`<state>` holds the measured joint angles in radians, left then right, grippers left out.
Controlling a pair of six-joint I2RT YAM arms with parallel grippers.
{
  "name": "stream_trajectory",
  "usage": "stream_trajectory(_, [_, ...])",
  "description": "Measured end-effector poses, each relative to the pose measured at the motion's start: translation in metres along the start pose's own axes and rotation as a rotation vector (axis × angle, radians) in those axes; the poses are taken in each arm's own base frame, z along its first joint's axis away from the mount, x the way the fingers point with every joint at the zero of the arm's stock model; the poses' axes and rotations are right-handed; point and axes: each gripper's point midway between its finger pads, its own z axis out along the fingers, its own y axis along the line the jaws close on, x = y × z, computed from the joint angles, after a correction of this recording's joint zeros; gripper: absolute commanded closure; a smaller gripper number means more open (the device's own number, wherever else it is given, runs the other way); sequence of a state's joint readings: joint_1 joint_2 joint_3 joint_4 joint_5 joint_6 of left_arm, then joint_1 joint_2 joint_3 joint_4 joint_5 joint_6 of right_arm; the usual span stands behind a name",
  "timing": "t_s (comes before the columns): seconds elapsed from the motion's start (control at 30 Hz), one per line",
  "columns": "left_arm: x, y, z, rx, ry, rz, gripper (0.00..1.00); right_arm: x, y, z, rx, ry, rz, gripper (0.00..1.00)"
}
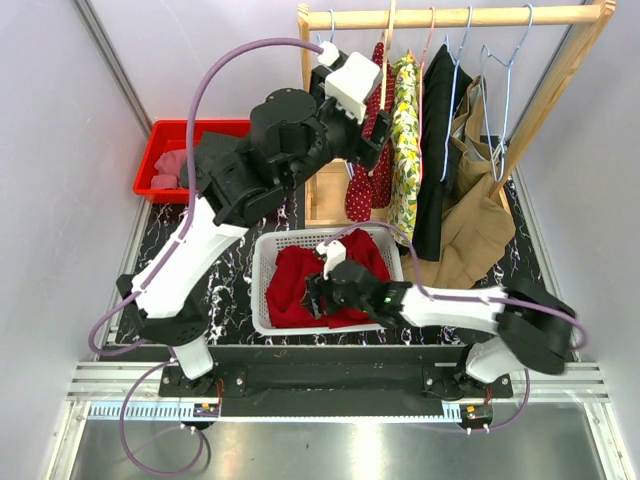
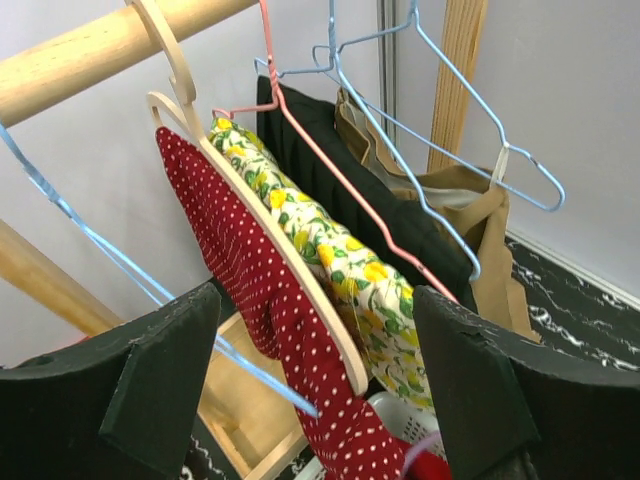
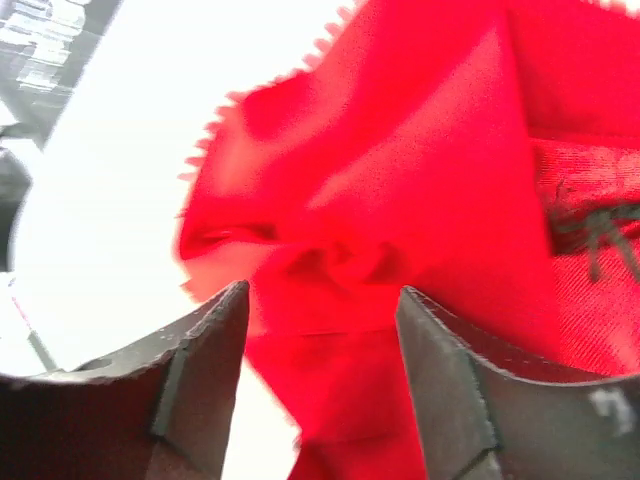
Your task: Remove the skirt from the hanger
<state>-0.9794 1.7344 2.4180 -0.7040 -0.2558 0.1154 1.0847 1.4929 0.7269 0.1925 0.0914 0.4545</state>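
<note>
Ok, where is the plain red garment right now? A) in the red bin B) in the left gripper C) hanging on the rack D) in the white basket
D: the red garment lies bunched in the white basket, right under the open right gripper.

The left arm (image 1: 190, 250) rises from its base and bends forward with the wrist held high, the left gripper (image 2: 320, 400) pointing ahead, its fingers (image 2: 150, 400) spread wide. The right arm (image 1: 460, 305) lies low, folded at the elbow and reaching leftward, the right gripper (image 3: 320, 385) tilted downward, fingers (image 3: 205, 385) parted.
</note>
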Motion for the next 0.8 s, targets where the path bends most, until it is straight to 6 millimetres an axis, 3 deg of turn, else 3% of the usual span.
stream_trajectory(0.13, [-0.002,0.003,0.014,-0.041,-0.026,-0.009,0.13,-0.03,0.034,-0.05,-0.116,-0.1,-0.018,0.16])
stream_trajectory(0.27, [-0.002,0.008,0.032,-0.105,-0.057,-0.019,0.14,-0.067,0.063,-0.1,-0.234,-0.224,-0.022,0.16])
stream_trajectory(0.37, [0.005,0.008,0.05,-0.134,-0.063,-0.014,0.16,-0.079,0.075,-0.127,-0.285,-0.273,-0.03,0.17])
stream_trajectory(0.53, [0.028,0.007,0.078,-0.156,-0.038,-0.003,0.2,-0.087,0.082,-0.158,-0.33,-0.316,-0.03,0.18])
stream_trajectory(0.7, [0.044,0.023,0.093,-0.195,-0.013,0.002,0.2,-0.095,0.081,-0.19,-0.363,-0.37,-0.022,0.18])
stream_trajectory(0.8, [0.05,0.035,0.099,-0.222,-0.01,-0.006,0.33,-0.103,0.08,-0.214,-0.389,-0.418,-0.01,0.2])
